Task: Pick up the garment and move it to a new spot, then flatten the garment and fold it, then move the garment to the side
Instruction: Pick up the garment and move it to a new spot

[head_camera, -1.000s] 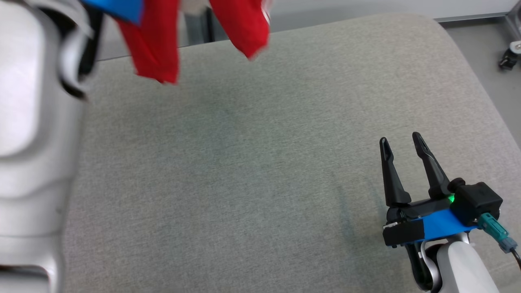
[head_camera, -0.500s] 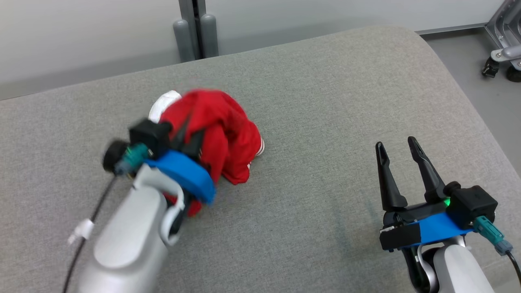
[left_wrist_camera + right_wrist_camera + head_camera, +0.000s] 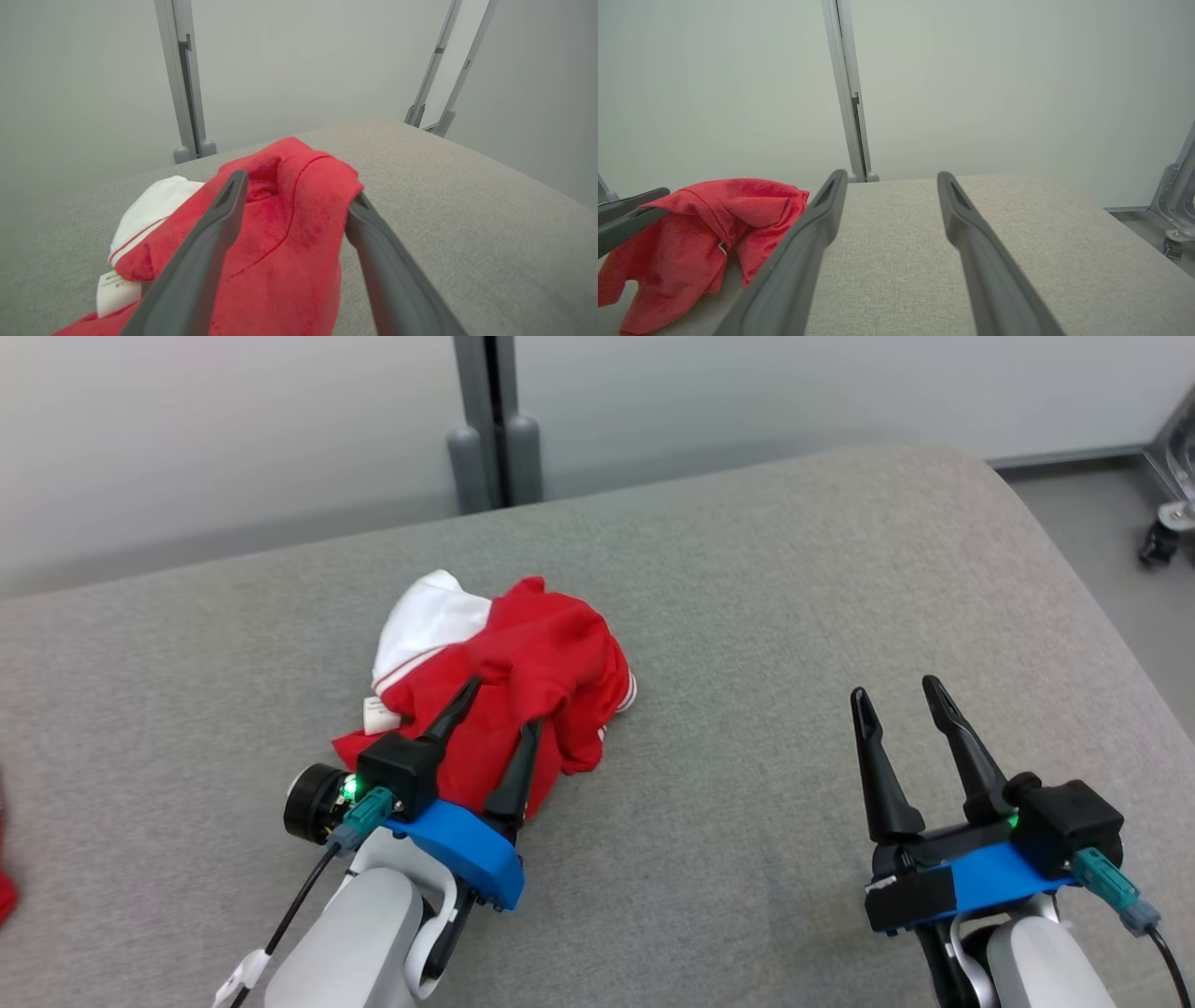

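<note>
Garment (image 3: pixel 560 658) lies bunched on the grey cushion (image 3: pixel 766 597), left of centre. My left gripper (image 3: pixel 506 703) is spread, its fingers straddling a red fold without pinching it. Right gripper (image 3: pixel 893 690) is also spread, well apart from the cloth. To flatten well, I'd lift clear without snagging, then take two hem corners and draw them outward.

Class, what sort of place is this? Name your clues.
Probably a robot test room, not a home: plain pale wall panels, a grey metal post between them, a grey padded worktop, a wheeled metal frame beside it.
</note>
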You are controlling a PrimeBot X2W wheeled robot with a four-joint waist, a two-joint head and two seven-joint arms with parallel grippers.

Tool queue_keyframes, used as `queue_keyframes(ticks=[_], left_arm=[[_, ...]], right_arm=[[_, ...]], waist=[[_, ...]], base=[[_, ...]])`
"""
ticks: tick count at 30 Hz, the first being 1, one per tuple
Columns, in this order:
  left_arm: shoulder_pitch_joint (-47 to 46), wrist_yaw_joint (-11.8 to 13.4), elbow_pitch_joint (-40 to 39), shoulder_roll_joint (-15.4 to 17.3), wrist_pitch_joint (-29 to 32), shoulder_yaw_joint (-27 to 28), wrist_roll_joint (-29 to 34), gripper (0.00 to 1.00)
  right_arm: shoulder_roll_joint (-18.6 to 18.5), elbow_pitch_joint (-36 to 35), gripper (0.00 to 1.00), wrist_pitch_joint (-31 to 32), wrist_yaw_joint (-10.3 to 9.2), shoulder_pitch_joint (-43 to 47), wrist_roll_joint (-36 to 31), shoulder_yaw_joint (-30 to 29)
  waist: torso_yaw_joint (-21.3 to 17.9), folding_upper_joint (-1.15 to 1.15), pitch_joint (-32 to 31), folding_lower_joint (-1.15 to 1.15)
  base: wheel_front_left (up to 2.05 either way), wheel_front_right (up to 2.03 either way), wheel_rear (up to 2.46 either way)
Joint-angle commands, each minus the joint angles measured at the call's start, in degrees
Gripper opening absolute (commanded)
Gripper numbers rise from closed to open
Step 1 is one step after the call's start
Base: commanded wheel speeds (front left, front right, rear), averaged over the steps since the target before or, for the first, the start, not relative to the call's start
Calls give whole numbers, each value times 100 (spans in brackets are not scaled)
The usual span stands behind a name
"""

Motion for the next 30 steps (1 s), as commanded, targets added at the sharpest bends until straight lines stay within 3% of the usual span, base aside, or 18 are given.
queue_keyframes(ticks=[1,9,19,30], left_arm=[[38,19,-82,8,-38,40,-1,100],[318,294,-1050,313,-106,480,-57,100],[1230,901,-2087,799,-110,1761,-72,100],[2214,1001,-2541,577,-112,2647,602,100]], right_arm=[[-9,1,100,-23,1,69,-15,-22],[-8,-8,100,-21,1,329,-69,-213],[-13,-61,100,-21,1,366,-122,-428],[-12,82,100,22,1,516,-202,-580]], waist=[[26,0,-32,0],[515,0,-292,0],[1139,0,-375,0],[1435,0,-561,0]], base=[[0,0,0],[0,0,0],[0,0,0],[0,0,0]])
